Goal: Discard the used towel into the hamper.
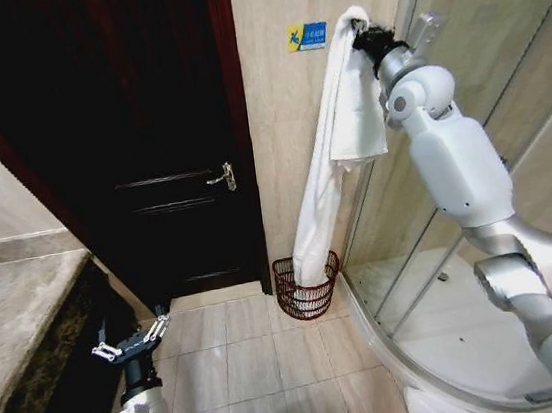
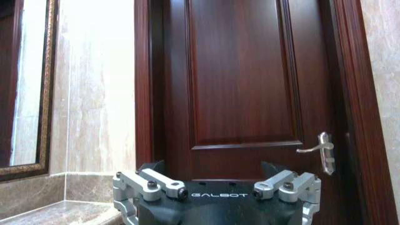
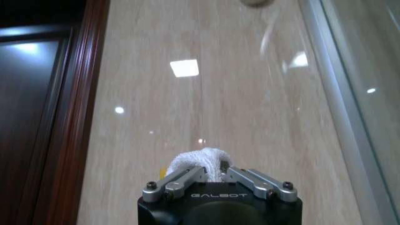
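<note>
One long white terry towel (image 1: 334, 149), one small round reddish-brown wire-rib hamper (image 1: 307, 285) on the tiled floor by the dark wooden door (image 1: 136, 133). Right end effector (image 1: 366, 34) raised high, arm stretched up, clamped on towel's top; towel's lower end hangs into hamper. Left end effector (image 1: 132, 342) low, fingers spread, holding nothing

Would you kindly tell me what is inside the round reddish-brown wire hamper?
The lower end of the long white towel hangs into the wire hamper, held high by the right gripper. The towel hides anything beneath it.
</note>
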Available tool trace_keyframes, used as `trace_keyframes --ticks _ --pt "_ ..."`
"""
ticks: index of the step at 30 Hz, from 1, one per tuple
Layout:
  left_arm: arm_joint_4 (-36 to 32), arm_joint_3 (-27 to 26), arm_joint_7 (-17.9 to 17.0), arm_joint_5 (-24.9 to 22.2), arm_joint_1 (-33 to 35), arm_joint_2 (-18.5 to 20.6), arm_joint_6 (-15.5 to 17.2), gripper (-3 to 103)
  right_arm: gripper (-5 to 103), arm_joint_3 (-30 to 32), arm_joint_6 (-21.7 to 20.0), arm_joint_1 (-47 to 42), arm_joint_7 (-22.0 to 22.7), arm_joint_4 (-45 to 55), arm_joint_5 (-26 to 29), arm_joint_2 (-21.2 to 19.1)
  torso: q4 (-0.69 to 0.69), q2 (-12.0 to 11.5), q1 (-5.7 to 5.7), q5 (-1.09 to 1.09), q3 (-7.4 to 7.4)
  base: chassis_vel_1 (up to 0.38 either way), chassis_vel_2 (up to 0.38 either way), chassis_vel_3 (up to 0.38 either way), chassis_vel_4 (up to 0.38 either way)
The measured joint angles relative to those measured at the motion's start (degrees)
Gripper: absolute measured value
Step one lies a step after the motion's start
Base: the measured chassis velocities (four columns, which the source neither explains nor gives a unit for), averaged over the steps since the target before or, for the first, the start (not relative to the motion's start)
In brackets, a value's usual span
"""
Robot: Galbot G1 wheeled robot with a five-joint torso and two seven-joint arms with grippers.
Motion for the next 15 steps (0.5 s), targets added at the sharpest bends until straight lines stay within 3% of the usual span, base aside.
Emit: trace_keyframes --ticks 15 --pt "-0.49 0.60 -0.10 1.68 0.68 -1.54 -1.01 100 2 -1.11 0.60 -3.71 1.46 0.23 -1.22 1.09 0.01 -5.78 -2.69 0.00 -3.09 0.000 0.000 0.000 0.000"
